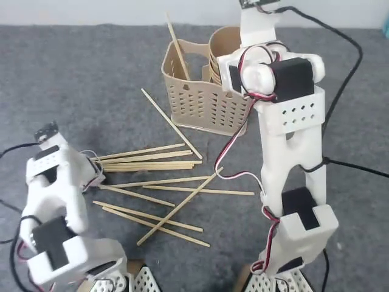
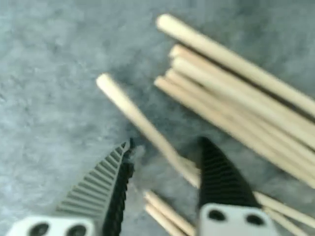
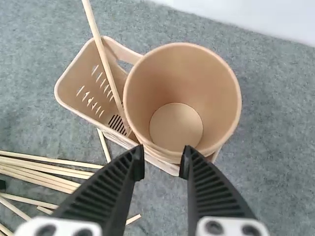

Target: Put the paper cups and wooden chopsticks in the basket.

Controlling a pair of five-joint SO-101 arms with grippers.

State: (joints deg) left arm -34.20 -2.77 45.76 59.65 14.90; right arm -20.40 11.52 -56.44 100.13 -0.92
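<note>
The right gripper [image 3: 162,150] hangs with its jaws apart at the rim of the paper cups [image 3: 177,123], which stand in the basket [image 3: 81,91] at the far centre. On the near left, the left gripper [image 2: 165,145] is also spread, with one of the wooden chopsticks [image 2: 133,110] lying between its jaws.

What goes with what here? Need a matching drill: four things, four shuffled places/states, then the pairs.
Things
1. paper cups
2. basket
3. left gripper
4. right gripper

Places/states
A. open, fingers either side of a loose chopstick on the grey mat
B. open, right at the cups' rim
C. nested together, standing inside the basket
D. beige with slotted walls, one leaning chopstick sticking out of it

Pairs: 1-C, 2-D, 3-A, 4-B
</note>
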